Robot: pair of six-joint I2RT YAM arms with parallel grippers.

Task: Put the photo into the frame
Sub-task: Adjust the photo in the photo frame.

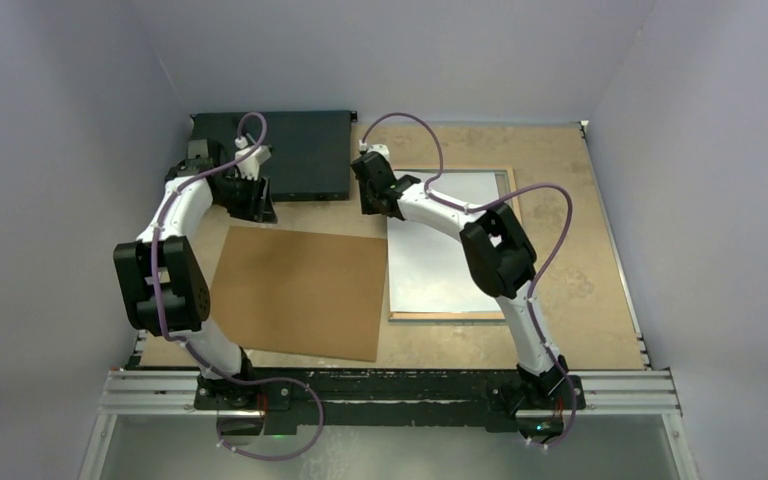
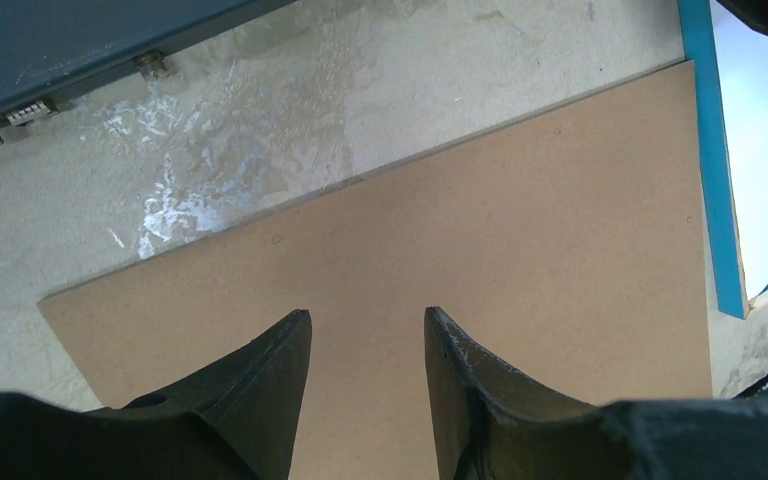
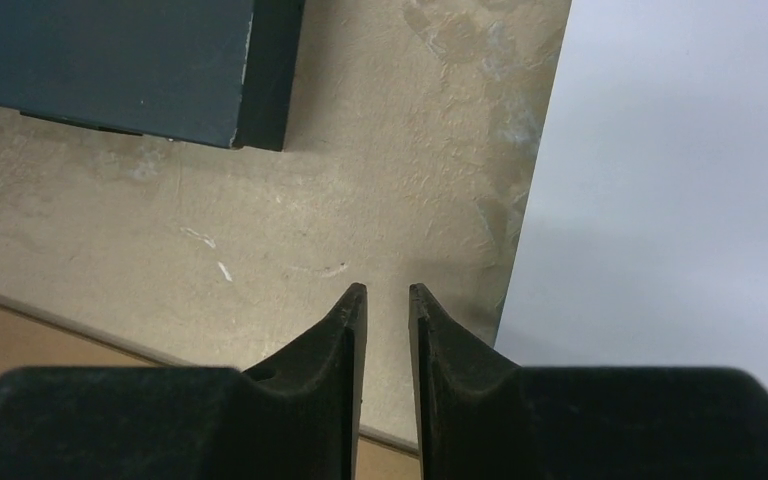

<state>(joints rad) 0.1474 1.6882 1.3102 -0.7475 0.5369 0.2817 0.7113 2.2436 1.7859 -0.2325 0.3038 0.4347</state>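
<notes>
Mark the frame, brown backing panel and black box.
frame [image 2: 716, 180], left wrist view, on its blue side strip.
brown backing panel [image 1: 300, 290], top view, middle of its face.
black box [image 1: 310, 150], top view, middle of its top face.

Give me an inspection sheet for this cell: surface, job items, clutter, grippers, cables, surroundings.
Surface: tan table, scuffed, with whitish smears.
Job's things: photo lies white side up over the frame, whose bare-wood back shows at the edges; cannot tell whether it is seated.
Clutter: brown backing panel, skewed, beside the frame's left edge; flat black box at the far left.
Grippers: left gripper open and empty above the panel; right gripper empty over bare table beside the photo's edge, jaws nearly together.
Cables: purple cables loop in the air off both arms.
Surroundings: grey walls on three sides; metal rail at the near edge.
</notes>
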